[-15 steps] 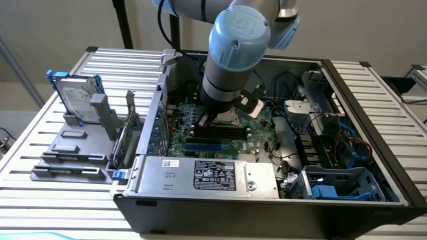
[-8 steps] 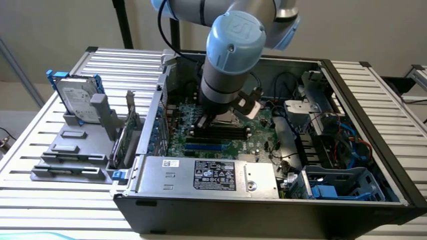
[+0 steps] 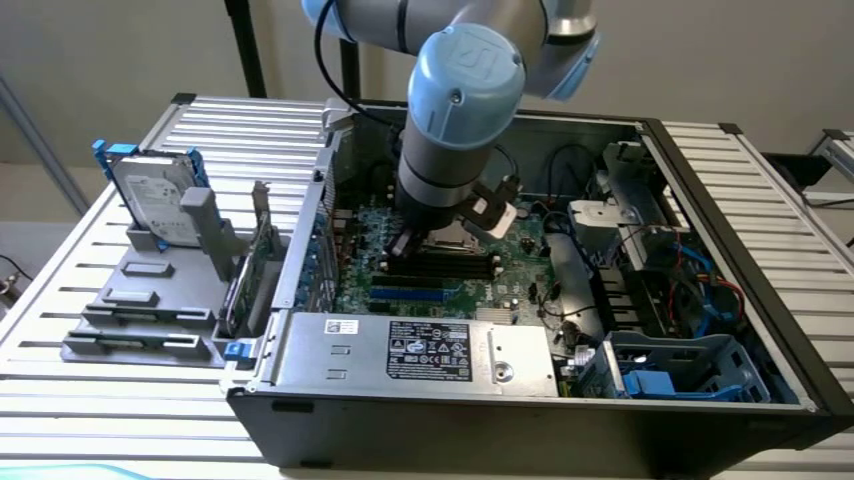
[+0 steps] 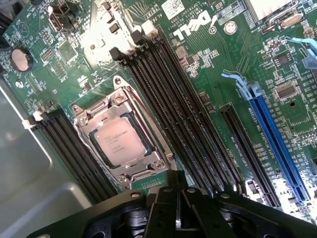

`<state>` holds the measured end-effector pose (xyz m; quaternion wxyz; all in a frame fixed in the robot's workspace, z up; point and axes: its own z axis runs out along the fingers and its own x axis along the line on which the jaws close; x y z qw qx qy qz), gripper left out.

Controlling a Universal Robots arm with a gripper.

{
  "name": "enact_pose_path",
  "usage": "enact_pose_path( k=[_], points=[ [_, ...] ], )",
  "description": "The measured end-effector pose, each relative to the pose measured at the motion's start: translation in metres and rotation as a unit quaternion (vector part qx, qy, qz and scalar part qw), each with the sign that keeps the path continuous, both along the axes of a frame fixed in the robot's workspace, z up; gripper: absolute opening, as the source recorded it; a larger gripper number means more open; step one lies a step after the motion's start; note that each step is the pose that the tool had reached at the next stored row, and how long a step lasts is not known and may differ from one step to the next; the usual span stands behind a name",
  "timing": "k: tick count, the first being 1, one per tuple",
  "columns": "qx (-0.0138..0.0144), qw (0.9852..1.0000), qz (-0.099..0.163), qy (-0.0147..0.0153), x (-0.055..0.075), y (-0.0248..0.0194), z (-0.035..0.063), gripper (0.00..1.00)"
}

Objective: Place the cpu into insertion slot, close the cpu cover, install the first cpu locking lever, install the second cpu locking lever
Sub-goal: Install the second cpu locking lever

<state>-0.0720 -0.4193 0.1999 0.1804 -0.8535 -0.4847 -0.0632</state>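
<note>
Amid the green motherboard (image 4: pixel 208 64), the cpu (image 4: pixel 120 142) lies seated in the insertion slot (image 4: pixel 86 130), the cpu cover (image 4: pixel 148 166) framing it. Thin springy cover, likely best pressed at its edge. Gripper (image 4: pixel 177 210) at six o'clock, closed.

Place: you're looking at a robotics lab or test bench.
Evidence: slatted metal table (image 3: pixel 120 400), opened computer case (image 3: pixel 534 410) beneath the arm, grey parts fixture (image 3: pixel 147 300) holding a hard drive (image 3: pixel 150 198).
</note>
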Motion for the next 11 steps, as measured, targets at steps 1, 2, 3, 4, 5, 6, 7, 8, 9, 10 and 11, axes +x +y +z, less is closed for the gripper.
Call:
enact_pose_path(
  k=[1,2,3,4,5,6,7,8,9,10,11],
  points=[
    [-0.0004,1.0,0.0,0.0,-0.0004,0.0002,-0.0004,0.11],
    [-0.0008,1.0,0.0,0.0,-0.0007,0.0004,-0.0008,0.11],
    [-0.0011,1.0,0.0,0.0,-0.0011,0.0006,-0.0012,0.11],
    [-0.0013,1.0,0.0,0.0,-0.0014,0.0009,-0.0017,0.11],
    [-0.0017,1.0,0.0,0.0,-0.0017,0.0012,-0.0022,0.11],
    [-0.0021,1.0,0.0,0.0,-0.002,0.0015,-0.0026,0.11],
    [-0.0024,1.0,0.0,0.0,-0.0022,0.0019,-0.0032,0.11],
    [-0.0027,1.0,0.0,0.0,-0.0024,0.0023,-0.0036,0.11],
    [-0.003,1.0,0.0,0.0,-0.0027,0.0028,-0.0042,0.11],
    [-0.003,1.0,0.0,0.0,-0.0029,0.0034,-0.0048,0.11],
    [-0.0031,1.0,0.0,0.0,-0.0031,0.004,-0.0054,0.11]
  ],
)
